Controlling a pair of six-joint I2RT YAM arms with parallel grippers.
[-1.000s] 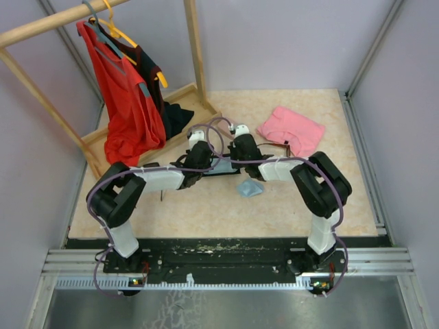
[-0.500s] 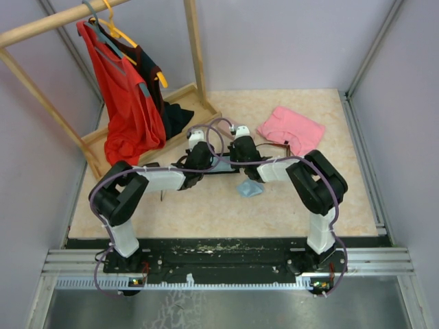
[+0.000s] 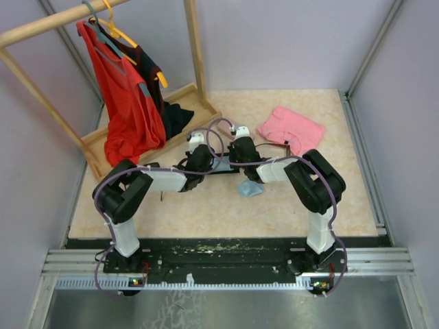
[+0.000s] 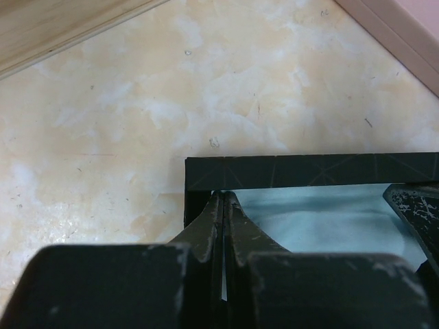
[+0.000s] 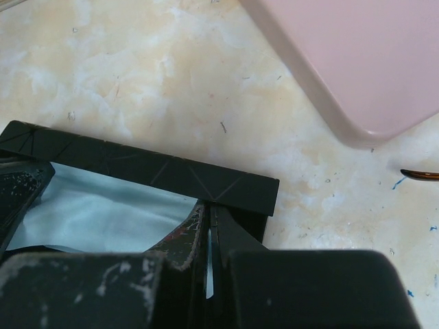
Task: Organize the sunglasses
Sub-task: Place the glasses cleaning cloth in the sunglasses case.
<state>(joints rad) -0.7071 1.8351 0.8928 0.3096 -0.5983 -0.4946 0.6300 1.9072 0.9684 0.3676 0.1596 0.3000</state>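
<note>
I am looking down on a marbled table (image 3: 206, 205) with both arms reaching in to meet at its middle. They meet at an open black case (image 4: 309, 170) with a pale blue lining (image 4: 315, 212).

The left gripper (image 4: 224, 199) sits at the case's left end, its jaws clenched together. The right gripper (image 5: 208, 212) sits at the right end, also clenched. A pale sliver shows between each pair of fingers. I cannot tell whether they pinch the lining or nothing at all.

Beyond the right gripper lies a pink case (image 5: 357, 55), apart from the black one. Just near it, at the right edge of the right wrist view, a thin reddish tip lies on the table. It is probably a temple of the brown glasses (image 5: 420, 175).

A crumpled blue cloth (image 3: 249, 188) lies on the table just near the black case, on my side. At the far left stands a wooden rack (image 3: 195, 55) with a red garment (image 3: 127, 103) hanging from it.
</note>
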